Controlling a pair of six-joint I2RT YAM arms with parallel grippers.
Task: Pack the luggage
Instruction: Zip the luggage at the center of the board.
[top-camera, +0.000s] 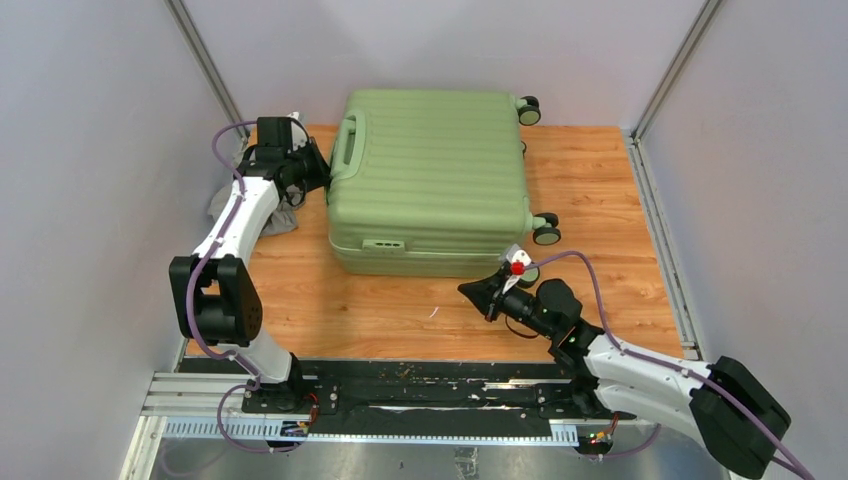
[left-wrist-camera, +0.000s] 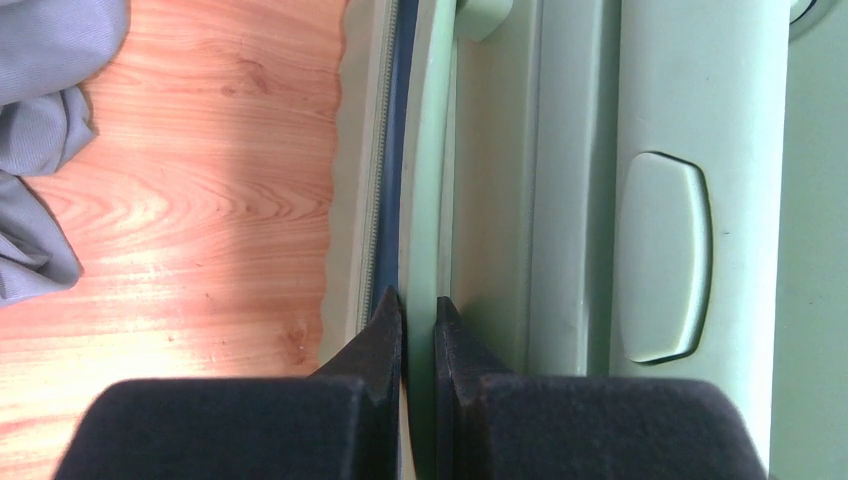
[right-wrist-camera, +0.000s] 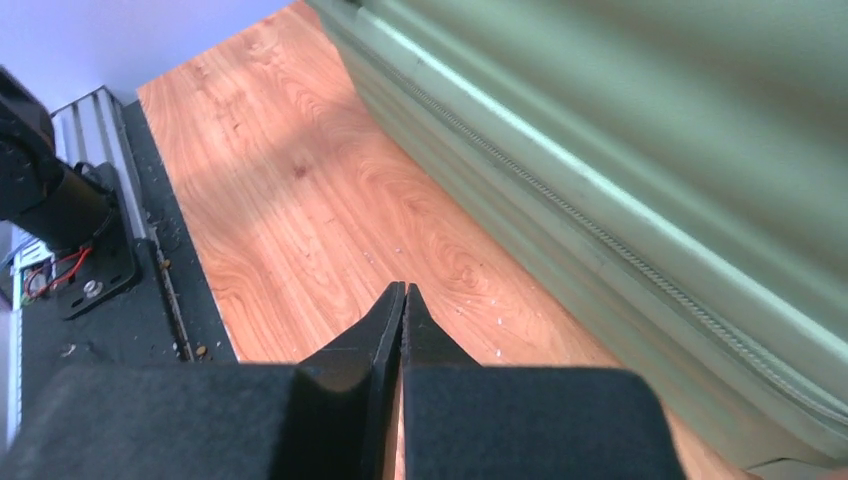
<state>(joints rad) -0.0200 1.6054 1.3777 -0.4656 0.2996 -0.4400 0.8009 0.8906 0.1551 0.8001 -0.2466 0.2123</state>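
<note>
Right fingers (right-wrist-camera: 385, 325) pressed together — left fingers (left-wrist-camera: 378, 345) pinch closed luggage (top-camera: 430, 180) rim.

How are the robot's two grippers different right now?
The left gripper sits against the luggage's side; the right gripper hovers over the wooden table, apart from the luggage. The left gripper's fingertips show a sliver of gap; the right gripper's meet fully. Both are black, with two fingers.

Grey cloth (left-wrist-camera: 45, 110) crumpled on far-left part of table (top-camera: 400, 315). Table top orange wood grain, few pale specks. Black rail (top-camera: 430, 392) along near edge, crumbs scattered on it.
</note>
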